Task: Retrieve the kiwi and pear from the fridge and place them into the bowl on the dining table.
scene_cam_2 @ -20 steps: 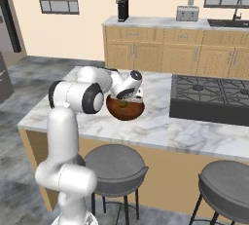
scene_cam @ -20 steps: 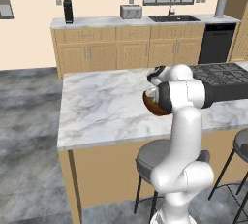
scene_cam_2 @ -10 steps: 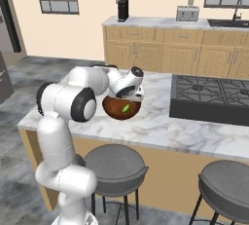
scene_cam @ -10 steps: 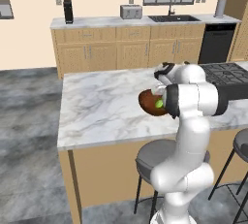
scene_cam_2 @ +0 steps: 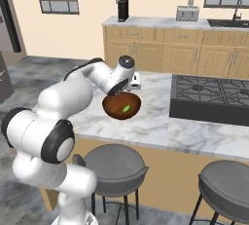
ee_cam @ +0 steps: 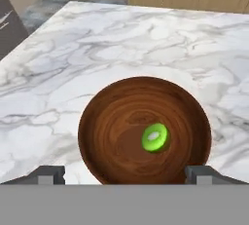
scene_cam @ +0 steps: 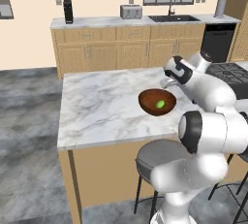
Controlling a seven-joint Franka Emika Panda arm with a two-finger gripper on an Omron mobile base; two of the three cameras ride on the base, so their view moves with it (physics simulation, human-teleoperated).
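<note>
I am hovering the gripper (ee_cam: 124, 173), jaws spread wide and empty, over the bowl (ee_cam: 97, 136), where the kiwi (ee_cam: 154, 137) is lying. The pear is remaining, so I judge the next move is heading to the fridge.

A round reddish-brown bowl (ee_cam: 144, 131) sits upright on the white-veined marble dining table (ee_cam: 121, 48), directly below the gripper (ee_cam: 125, 174). A bright green kiwi (ee_cam: 154, 137) half, pale centre up, lies inside, just right of the bowl's middle.
</note>
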